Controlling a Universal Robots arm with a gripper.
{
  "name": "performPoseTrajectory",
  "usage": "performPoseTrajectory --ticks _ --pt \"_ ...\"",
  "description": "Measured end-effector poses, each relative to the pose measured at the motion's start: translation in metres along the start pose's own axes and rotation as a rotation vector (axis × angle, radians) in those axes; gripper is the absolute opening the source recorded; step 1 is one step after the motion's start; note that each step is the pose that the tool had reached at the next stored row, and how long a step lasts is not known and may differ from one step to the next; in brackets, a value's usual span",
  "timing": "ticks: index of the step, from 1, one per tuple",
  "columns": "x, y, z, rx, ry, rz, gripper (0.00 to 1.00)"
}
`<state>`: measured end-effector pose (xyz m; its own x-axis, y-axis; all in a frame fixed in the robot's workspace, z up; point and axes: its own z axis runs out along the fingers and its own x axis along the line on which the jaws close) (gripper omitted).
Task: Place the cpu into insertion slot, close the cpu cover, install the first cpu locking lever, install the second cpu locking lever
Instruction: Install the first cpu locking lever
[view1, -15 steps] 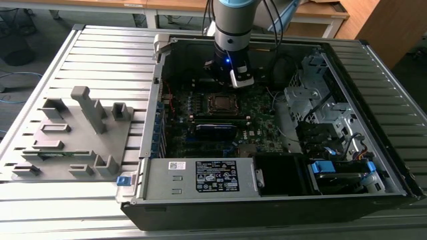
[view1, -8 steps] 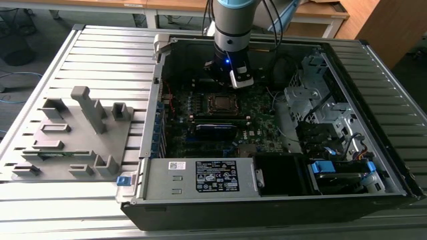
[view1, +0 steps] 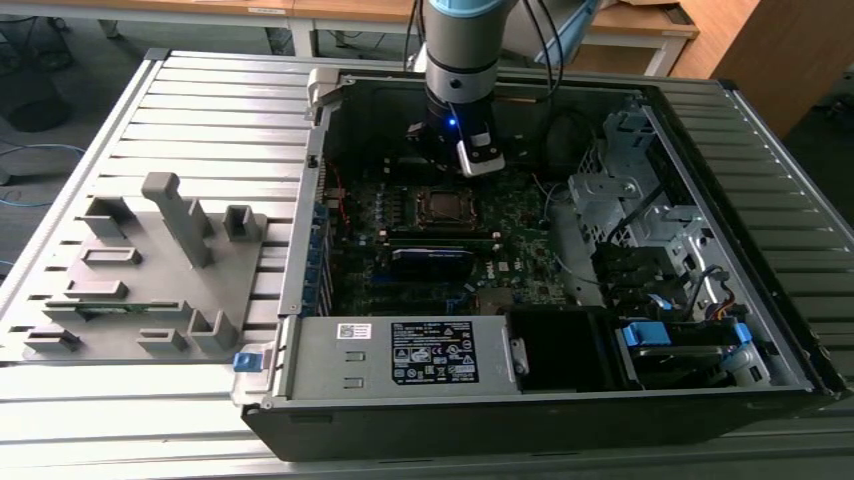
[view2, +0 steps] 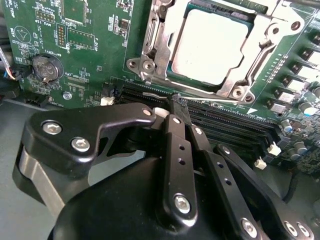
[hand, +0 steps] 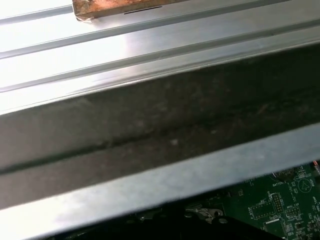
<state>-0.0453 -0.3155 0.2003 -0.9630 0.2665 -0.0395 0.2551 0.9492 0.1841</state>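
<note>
**End effector poised beside the seated cpu**

The cpu (view2: 210, 45) lies flat in the slot (view1: 441, 205), its dull silver top showing through the window of the cover (view2: 159, 47). The cover looks to be folded down over it. I cannot tell whether either locking lever is latched.

In the second wrist view the end effector (view2: 177, 102) has its black fingers (view2: 176, 137) pressed together at the tips, with nothing visibly held between them. The tips sit over the long black memory slots (view2: 225, 122) that run alongside the socket. The cpu lies straight ahead of them, just beyond those slots. It is square, so it has no long axis to line up with.

In the exterior view the arm (view1: 461, 40) drops nearly upright into the open case (view1: 400, 415) on the ribbed tabletop (view1: 200, 110). The end effector (view1: 478, 160) points down at the board (view1: 514, 225). The slot shows just on its near side, slightly toward the exterior view's left.
</note>
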Motion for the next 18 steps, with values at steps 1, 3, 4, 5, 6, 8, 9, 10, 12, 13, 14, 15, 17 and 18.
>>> performPoseTrajectory --ticks 1,3,4,5,6,8,9,10,12,13,14,15,17,18 --pt "0.0007 -0.0002 0.0001 -0.001 -0.0032 -0.001 0.11" --pt "0.0018 -0.0006 0.0005 -0.0032 -0.0091 -0.002 0.11" --pt "0.0022 -0.0008 0.0006 -0.0049 -0.0122 -0.002 0.11" --pt "0.0025 -0.0009 0.0008 -0.0069 -0.0146 -0.002 0.11" --pt "0.0027 -0.001 0.001 -0.0105 -0.0161 -0.003 0.11" --pt "0.003 -0.0011 0.0013 -0.0166 -0.0182 -0.003 0.11" --pt "0.0031 -0.0011 0.0016 -0.0185 -0.0197 -0.003 0.11" --pt "0.0032 -0.0011 0.0018 -0.0198 -0.0213 -0.003 0.11" --pt "0.0032 -0.0012 0.0018 -0.021 -0.0232 -0.004 0.11" --pt "0.0032 -0.0013 0.0018 -0.0213 -0.0238 -0.004 0.11" --pt "0.0032 -0.0013 0.0019 -0.0215 -0.0242 -0.004 0.11" --pt "0.0032 -0.0014 0.0019 -0.0217 -0.0243 -0.004 0.11" --pt "0.0033 -0.0015 0.0018 -0.0216 -0.0244 -0.004 0.11" --pt "0.0032 -0.0017 0.0018 -0.0215 -0.0244 -0.003 0.11"
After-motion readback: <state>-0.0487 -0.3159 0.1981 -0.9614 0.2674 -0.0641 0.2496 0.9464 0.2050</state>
